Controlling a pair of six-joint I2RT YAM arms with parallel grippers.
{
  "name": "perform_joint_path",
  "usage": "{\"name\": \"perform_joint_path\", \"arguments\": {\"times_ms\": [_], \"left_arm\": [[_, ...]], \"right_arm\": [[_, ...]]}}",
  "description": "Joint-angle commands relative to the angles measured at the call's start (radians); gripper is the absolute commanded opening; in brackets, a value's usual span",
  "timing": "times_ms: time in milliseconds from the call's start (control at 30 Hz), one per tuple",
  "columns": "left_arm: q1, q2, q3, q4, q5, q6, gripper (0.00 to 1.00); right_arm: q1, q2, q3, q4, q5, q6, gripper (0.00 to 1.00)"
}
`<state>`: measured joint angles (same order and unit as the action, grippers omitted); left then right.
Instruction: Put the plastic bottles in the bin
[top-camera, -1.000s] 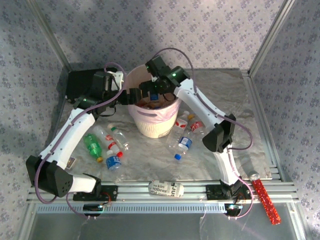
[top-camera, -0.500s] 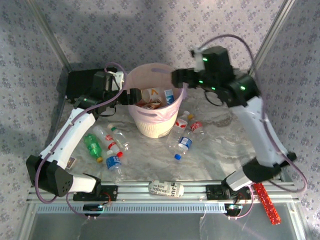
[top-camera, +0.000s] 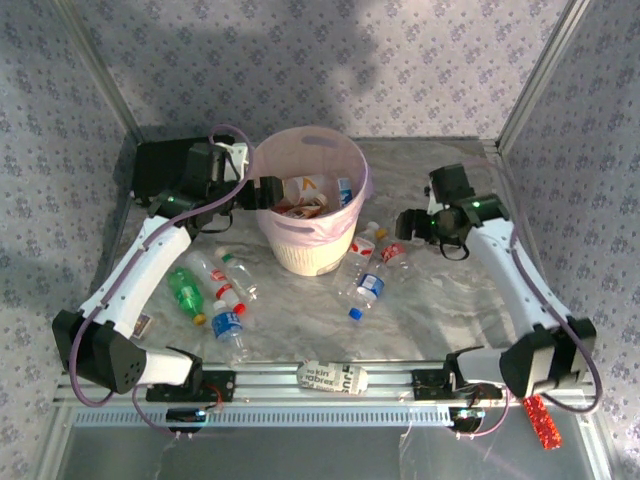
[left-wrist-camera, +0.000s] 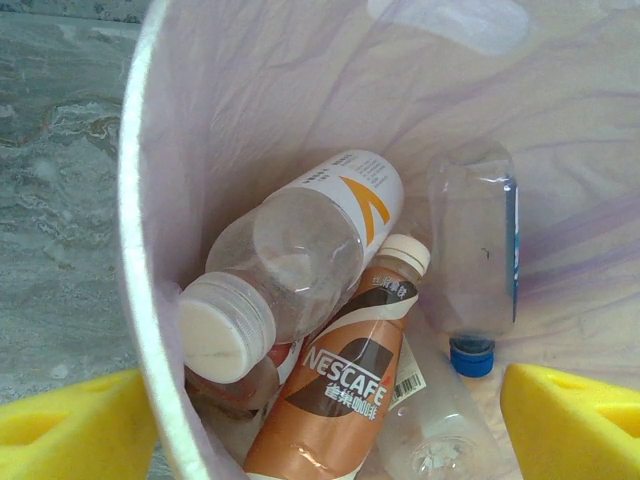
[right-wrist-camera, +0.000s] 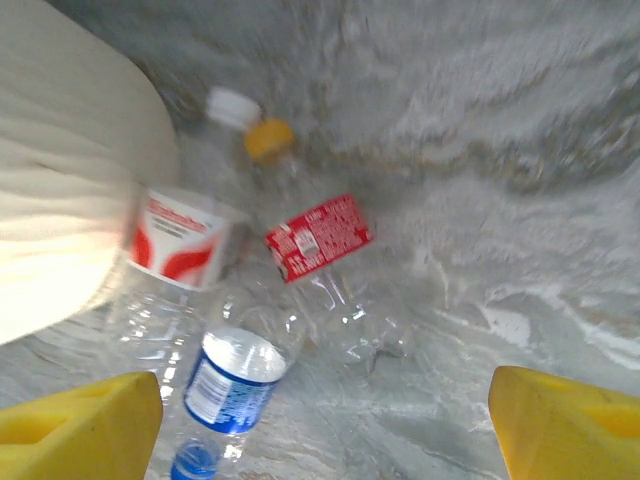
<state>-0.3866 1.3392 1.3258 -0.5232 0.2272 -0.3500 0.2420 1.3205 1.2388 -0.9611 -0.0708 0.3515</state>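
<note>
The pale pink bin (top-camera: 305, 235) stands mid-table and holds several plastic bottles, among them a brown Nescafe bottle (left-wrist-camera: 350, 385), a white-capped clear one (left-wrist-camera: 290, 260) and a blue-capped one (left-wrist-camera: 475, 270). My left gripper (top-camera: 262, 193) (left-wrist-camera: 330, 415) hangs open at the bin's left rim (left-wrist-camera: 135, 250), one finger outside the wall and one inside. My right gripper (top-camera: 412, 225) (right-wrist-camera: 325, 425) is open and empty, right of the bin. It hovers over a red-labelled bottle (right-wrist-camera: 315, 240), a blue-labelled bottle (right-wrist-camera: 235, 380) and a white-and-red-labelled bottle (right-wrist-camera: 180, 240) lying on the table.
Left of the bin lie a green bottle (top-camera: 185, 290), a red-labelled one (top-camera: 225, 283) and a blue-labelled one (top-camera: 228, 325). A black case (top-camera: 160, 165) sits at the back left. A white printed packet (top-camera: 333, 377) rests on the front rail and a red strip (top-camera: 540, 415) at the front right.
My right arm swung from above the bin out to the right and down over the bottles on the table. A blue-labelled bottle now lies in the bin. The left arm stayed put.
</note>
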Motion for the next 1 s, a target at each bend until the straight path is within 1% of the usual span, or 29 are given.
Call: {"name": "perform_joint_path", "arguments": {"times_ms": [0, 200, 433, 667, 800, 967], "left_arm": [[-0.005, -0.003, 0.029, -0.016, -0.015, 0.006, 0.88], [-0.004, 0.001, 0.033, -0.020, -0.016, 0.005, 0.88], [-0.005, 0.002, 0.041, -0.022, -0.014, 0.009, 0.87], [-0.004, 0.004, 0.048, -0.027, -0.015, 0.013, 0.87], [-0.004, 0.009, 0.049, -0.024, -0.013, 0.013, 0.88], [-0.005, 0.011, 0.051, -0.026, -0.015, 0.013, 0.88]], "right_arm": [[0.014, 0.048, -0.082, 0.096, -0.046, 0.020, 0.85], [0.049, 0.170, -0.132, 0.170, -0.060, 0.015, 0.83], [0.031, 0.281, -0.174, 0.237, -0.053, 0.010, 0.80], [-0.006, 0.344, -0.197, 0.275, -0.018, 0.021, 0.79], [-0.048, 0.368, -0.216, 0.297, -0.017, 0.015, 0.74], [-0.066, 0.345, -0.231, 0.298, -0.011, 0.015, 0.63]]}}
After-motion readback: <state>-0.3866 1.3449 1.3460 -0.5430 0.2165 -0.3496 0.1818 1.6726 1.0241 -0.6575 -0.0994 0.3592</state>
